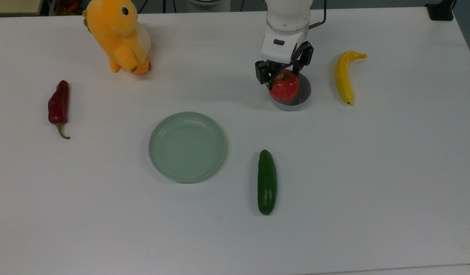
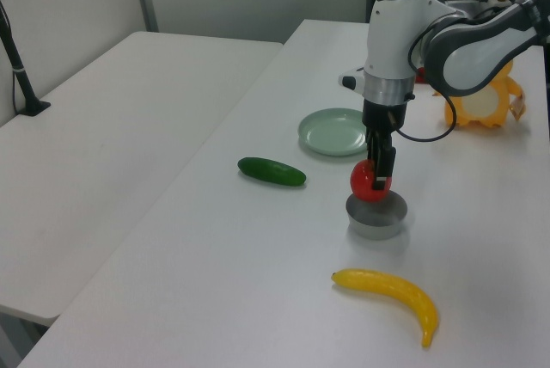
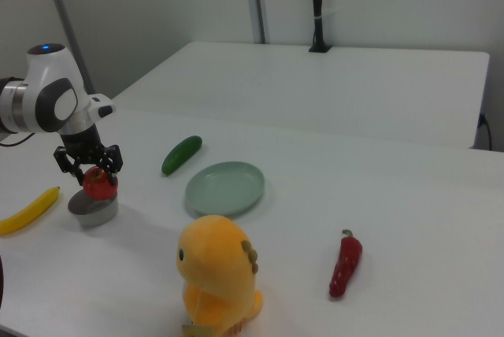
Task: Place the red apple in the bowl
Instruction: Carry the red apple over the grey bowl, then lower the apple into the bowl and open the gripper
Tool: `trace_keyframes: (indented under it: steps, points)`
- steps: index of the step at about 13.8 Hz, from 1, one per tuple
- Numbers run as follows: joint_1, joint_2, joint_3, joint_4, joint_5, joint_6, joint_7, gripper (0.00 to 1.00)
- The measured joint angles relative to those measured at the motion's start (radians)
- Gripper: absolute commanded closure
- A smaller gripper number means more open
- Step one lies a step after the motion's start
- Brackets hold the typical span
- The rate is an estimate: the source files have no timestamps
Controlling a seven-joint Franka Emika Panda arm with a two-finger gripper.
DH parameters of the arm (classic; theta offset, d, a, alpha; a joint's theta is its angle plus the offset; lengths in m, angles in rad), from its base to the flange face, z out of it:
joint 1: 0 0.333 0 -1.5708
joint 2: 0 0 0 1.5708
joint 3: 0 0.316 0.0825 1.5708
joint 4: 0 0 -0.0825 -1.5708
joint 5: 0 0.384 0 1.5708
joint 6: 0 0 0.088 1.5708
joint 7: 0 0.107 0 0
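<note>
Gripper (image 1: 284, 75) is clamped on the red apple (image 1: 284, 85), one finger on each side of it, apple hanging directly over the grey bowl (image 1: 304, 91). In the left view the apple (image 2: 370, 181) sits just above the bowl's rim (image 2: 375, 214), not resting inside it; in the right view it (image 3: 99, 183) is likewise above the bowl (image 3: 93, 209), held by the gripper (image 3: 88, 163). Everything is on a white table (image 1: 372, 172). Other items are well apart from the bowl: banana (image 1: 344, 76) to the top view's right, cucumber (image 1: 267, 181) below it in the top view, pale green plate (image 1: 187, 146) toward the top view's lower left, chili pepper (image 1: 58, 105) far at the top view's left, and an orange plush toy (image 1: 117, 33) at the top view's upper left.
</note>
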Motion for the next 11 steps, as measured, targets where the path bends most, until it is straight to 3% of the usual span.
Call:
trace_keyframes:
  steps: [1,2,3,11]
  points:
    - [0.004,0.001,0.000,0.001,-0.001,0.001,0.000,0.20]
    - [0.008,0.001,0.000,0.001,-0.001,0.002,0.000,0.17]
    - [0.014,0.001,0.001,0.001,-0.001,0.002,0.000,0.02]
    - [0.041,0.001,0.007,0.002,-0.001,0.002,0.000,0.00]
